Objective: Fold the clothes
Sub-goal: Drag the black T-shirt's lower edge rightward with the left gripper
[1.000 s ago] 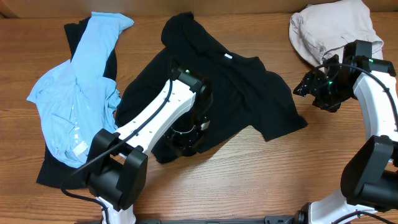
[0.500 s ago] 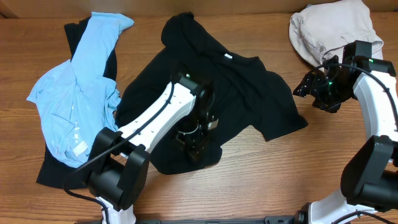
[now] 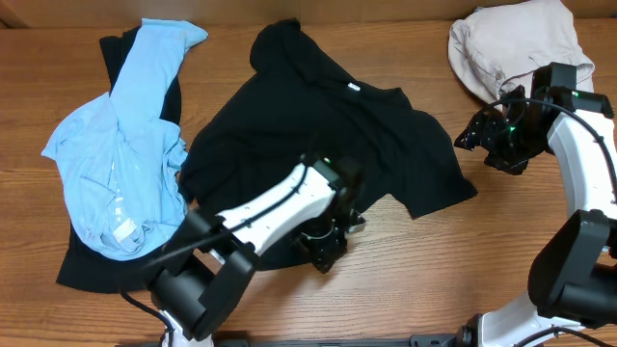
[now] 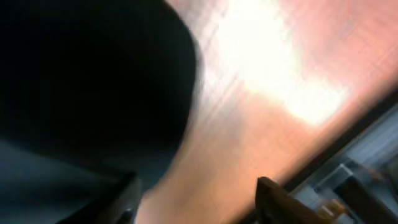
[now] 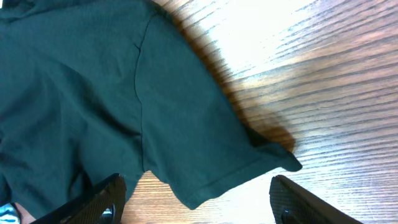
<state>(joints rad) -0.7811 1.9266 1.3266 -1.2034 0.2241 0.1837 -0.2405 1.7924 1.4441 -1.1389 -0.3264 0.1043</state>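
Several garments on table [image 3: 434, 270]. I list the black shirt [image 3: 328, 135] at centre, spread, long axis slanted: white tag [image 3: 354, 88] toward the far edge, hem toward the near edge. Left gripper [image 3: 328, 246] is at the hem, fingers apart, holding nothing. Right gripper [image 5: 199, 205] is apart, and only its wrist view shows the sleeve seam. Light blue garment [image 3: 125, 164] lies at the left edge, beige garment [image 3: 511, 48] in the far right corner.

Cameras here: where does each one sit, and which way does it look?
Overhead: fixed above the table, looking straight down on black shirt, blue cloth and beige cloth; left arm and right arm show.
Left wrist: on the left arm, close and blurred, facing dark fabric and wood; left gripper at the bottom.
Right wrist: on the right arm, facing down at the shirt's sleeve; right gripper at the bottom.
Shared: overhead and right wrist both show that sleeve.
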